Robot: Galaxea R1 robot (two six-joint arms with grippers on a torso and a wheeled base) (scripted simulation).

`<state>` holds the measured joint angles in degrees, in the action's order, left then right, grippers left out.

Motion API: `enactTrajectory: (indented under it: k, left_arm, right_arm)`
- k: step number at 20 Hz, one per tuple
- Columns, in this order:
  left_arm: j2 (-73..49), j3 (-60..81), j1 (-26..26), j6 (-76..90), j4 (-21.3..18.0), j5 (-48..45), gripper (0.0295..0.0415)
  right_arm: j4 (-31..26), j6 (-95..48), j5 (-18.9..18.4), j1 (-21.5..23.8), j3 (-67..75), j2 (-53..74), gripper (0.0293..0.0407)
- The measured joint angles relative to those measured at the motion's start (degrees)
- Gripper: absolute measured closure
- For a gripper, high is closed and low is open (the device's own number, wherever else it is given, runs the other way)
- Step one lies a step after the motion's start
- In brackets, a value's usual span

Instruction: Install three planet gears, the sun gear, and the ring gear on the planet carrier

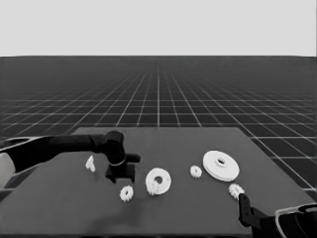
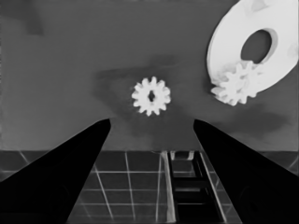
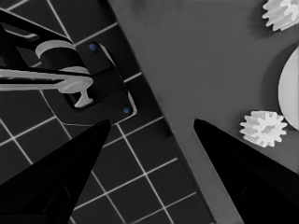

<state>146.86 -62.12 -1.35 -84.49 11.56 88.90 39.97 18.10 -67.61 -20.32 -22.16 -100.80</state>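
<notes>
My left gripper reaches in over the table's left middle. It is open and hovers just behind a loose planet gear, holding nothing. To the right lies the smaller round part, the planet carrier, with one small gear resting on its near rim. Another gear lies between it and the larger round part, the ring gear. A further gear sits near the right front. My right gripper waits open at the lower right corner.
A thin white piece lies left of the left gripper. The right wrist view shows the table's edge, another gear, the larger round part's edge, and dark machinery with blue lights past the table edge.
</notes>
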Motion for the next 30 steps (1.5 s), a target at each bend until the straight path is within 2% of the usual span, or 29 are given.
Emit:
enactTrajectory:
  k: [1, 3, 5, 10, 12, 20, 21, 23, 26, 30]
  left_arm:
    - [0.47, -2.08, -5.25, 1.49, 5.64, -0.85, 0.0326]
    - [1.31, -5.47, -10.77, 3.59, 10.51, -2.39, 0.0326]
    - [1.72, -6.98, -12.39, 4.45, 12.02, -3.15, 0.0326]
    - [1.93, -7.74, -13.09, 4.87, 12.74, -3.55, 0.0326]
    - [1.93, -7.77, -13.12, 4.89, 12.78, -3.57, 0.0397]
    - [1.94, -7.78, -13.11, 4.9, 12.79, -3.57, 0.0398]
    - [0.69, -3.44, -8.87, 2.41, 8.23, -1.39, 0.0398]
    - [0.05, -0.62, -3.02, 0.57, 3.02, -0.24, 0.0398]
    - [-0.07, -0.02, -0.57, 0.12, 0.63, -0.04, 0.0398]
    - [-0.09, 0.05, -0.07, 0.06, 0.08, -0.01, 0.0398]
  right_arm:
    - [0.0, 0.0, 0.0, 0.0, 0.0, 0.0, 0.0315]
    - [0.0, 0.0, 0.0, 0.0, 0.0, 0.0, 0.0315]
    - [0.0, 0.0, 0.0, 0.0, 0.0, 0.0, 0.0315]
    - [0.0, 0.0, 0.0, 0.0, 0.0, 0.0, 0.0315]
    - [0.0, 0.0, 0.0, 0.0, 0.0, 0.0, 0.0315]
    - [0.0, 0.0, 0.0, 0.0, 0.0, 0.0, 0.0315]
    - [0.0, 0.0, 0.0, 0.0, 0.0, 0.0, 0.0315]
    - [0.0, 0.0, 0.0, 0.0, 0.0, 0.0, 0.0315]
    - [0.0, 0.0, 0.0, 0.0, 0.0, 0.0, 0.0315]
    - [0.0, 0.0, 0.0, 0.0, 0.0, 0.0, 0.0315]
